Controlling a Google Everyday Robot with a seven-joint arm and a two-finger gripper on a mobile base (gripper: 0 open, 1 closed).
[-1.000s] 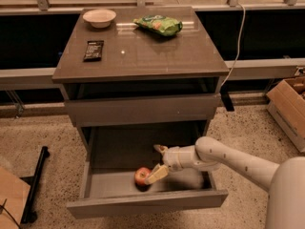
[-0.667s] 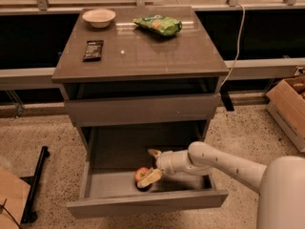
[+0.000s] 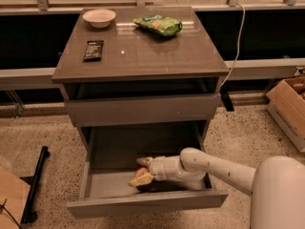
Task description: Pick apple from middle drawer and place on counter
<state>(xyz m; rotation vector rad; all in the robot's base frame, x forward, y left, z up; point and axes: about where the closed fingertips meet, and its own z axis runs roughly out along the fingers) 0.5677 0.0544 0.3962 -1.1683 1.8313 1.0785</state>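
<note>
Inside middle drawer, pincer around apple

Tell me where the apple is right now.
Camera view: the apple is inside the open middle drawer, near its front wall, at the gripper reaching in from the right.

Dim warm light streaks glare along the far edge of the glossy grey-brown counter, while the cream gripper sits inside the shadowed shallow grey middle drawer.
</note>
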